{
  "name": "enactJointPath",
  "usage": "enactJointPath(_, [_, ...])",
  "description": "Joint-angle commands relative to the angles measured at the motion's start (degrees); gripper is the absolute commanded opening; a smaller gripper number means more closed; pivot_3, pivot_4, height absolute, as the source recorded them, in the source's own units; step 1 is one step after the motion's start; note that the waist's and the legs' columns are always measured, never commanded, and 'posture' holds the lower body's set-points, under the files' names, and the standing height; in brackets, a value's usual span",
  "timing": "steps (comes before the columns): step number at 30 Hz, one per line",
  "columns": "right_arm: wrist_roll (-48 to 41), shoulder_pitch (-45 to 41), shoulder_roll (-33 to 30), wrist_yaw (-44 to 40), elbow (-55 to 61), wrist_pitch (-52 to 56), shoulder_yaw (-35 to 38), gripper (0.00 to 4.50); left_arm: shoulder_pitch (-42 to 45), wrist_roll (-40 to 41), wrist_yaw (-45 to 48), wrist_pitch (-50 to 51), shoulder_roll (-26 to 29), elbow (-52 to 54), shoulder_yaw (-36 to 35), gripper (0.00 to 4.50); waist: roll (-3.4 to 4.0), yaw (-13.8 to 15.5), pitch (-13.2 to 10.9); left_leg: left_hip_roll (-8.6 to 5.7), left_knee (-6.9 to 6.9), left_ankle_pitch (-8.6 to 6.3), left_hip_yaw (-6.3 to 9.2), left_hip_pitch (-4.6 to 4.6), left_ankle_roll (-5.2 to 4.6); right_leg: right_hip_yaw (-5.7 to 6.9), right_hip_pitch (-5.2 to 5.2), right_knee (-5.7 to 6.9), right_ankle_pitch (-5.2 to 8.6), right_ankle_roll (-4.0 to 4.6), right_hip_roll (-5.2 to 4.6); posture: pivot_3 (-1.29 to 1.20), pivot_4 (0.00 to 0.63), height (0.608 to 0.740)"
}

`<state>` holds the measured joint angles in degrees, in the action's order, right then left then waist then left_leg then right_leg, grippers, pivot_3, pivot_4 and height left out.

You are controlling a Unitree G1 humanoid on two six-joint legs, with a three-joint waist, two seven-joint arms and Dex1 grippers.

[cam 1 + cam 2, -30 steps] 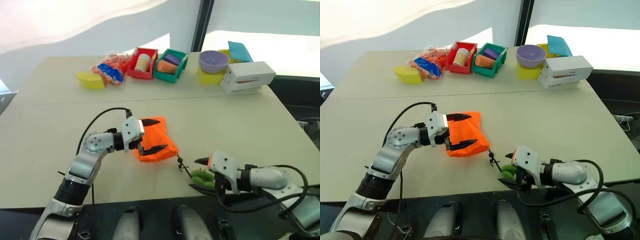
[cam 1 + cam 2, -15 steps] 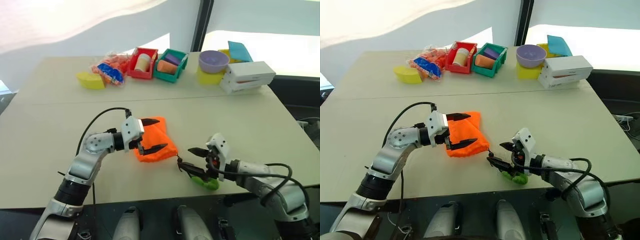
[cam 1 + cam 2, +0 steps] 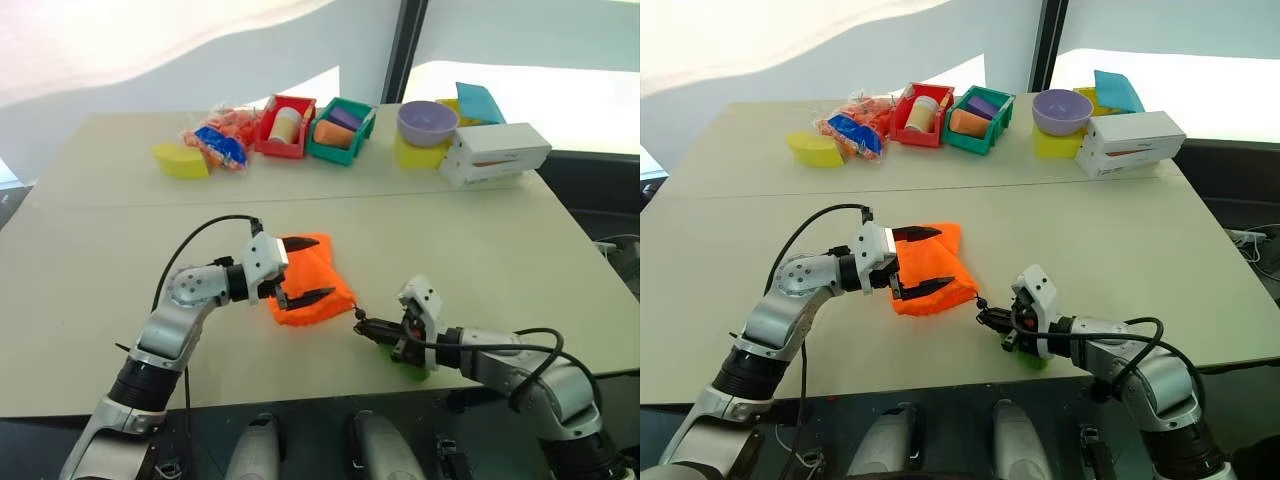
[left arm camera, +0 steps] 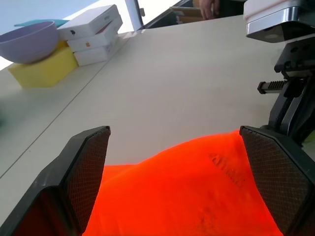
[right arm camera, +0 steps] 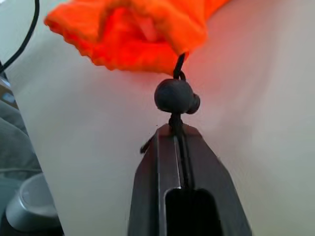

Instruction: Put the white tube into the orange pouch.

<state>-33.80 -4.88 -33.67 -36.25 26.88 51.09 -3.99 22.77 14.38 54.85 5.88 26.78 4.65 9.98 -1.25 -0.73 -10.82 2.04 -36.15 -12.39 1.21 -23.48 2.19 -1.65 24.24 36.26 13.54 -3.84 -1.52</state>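
The orange pouch (image 3: 318, 282) lies on the table in front of me, its gathered mouth toward my right arm. My left gripper (image 3: 325, 268) is open, one black finger (image 4: 83, 167) on each side of the pouch. My right gripper (image 3: 366, 327) is shut on the pouch's thin black drawstring cord just behind its black bead (image 5: 176, 96). The lime-green ring (image 3: 1032, 358) peeks out from under the right gripper. The white tube is in the red bin.
Along the table's far side stand a yellow sponge (image 3: 181, 160), a crinkly snack bag (image 3: 220, 140), a red bin (image 3: 285, 127), a green bin (image 3: 341, 130), a purple bowl (image 3: 427, 122) and a white box (image 3: 497, 152). The table's near edge runs just below my right gripper.
My right gripper has swung from the green ring toward the pouch, rolled, and shut on the cord. The left gripper and the pouch have stayed put.
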Motion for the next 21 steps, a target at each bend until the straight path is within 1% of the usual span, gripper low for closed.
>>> enactJointPath(1, [3.6, -0.3, -2.8, -0.3, 3.0, -4.4, 0.5, 0.05, 0.4, 0.7, -0.1, -0.4, -0.1, 1.6, -0.8, 4.5, 0.0, 0.0, 0.0, 0.0, 0.0, 0.0, 0.0, 0.0, 0.0, 0.0, 0.0, 0.0, 0.0, 0.0, 0.0, 0.0, 0.15, 0.74])
enactJointPath(6, [3.8, -0.6, -4.1, -0.9, 5.7, -6.9, 2.6, 0.05, 0.5, 0.7, 0.0, -0.6, -0.3, 1.2, -0.8, 4.5, 0.0, 0.0, 0.0, 0.0, 0.01, 0.0, 0.0, 0.0, 0.0, 0.0, 0.0, 0.0, 0.0, 0.0, 0.01, 0.0, 0.15, 0.74])
enactJointPath(10, [9.7, -3.1, -5.7, 0.4, 5.5, -12.2, 1.7, 0.05, 0.7, 0.7, -0.4, -0.7, -0.7, 1.0, -0.9, 4.5, 0.0, 0.0, 0.0, 0.0, 0.0, 0.0, 0.0, 0.0, 0.0, 0.0, 0.01, 0.0, 0.0, -0.01, 0.0, 0.0, 0.15, 0.74])
enactJointPath(17, [24.8, -4.8, -9.8, 1.2, 1.7, -25.4, -2.8, 0.05, 0.9, 1.8, 0.6, 0.5, -0.8, 1.5, -1.0, 4.5, 0.0, 0.0, 0.0, -0.01, 0.02, 0.0, 0.0, 0.0, 0.0, 0.0, 0.01, -0.01, 0.01, 0.0, 0.0, 0.0, 0.15, 0.74])
enactJointPath(21, [28.5, -5.0, -9.7, 0.9, -0.2, -30.0, -3.5, 0.05, 4.0, 3.0, 1.6, 1.9, -1.6, 1.3, -0.5, 4.5, 0.0, 0.1, 0.0, -0.01, 0.01, 0.0, -0.01, -0.01, 0.0, 0.0, 0.02, -0.01, 0.01, -0.01, 0.0, 0.0, 0.15, 0.74])
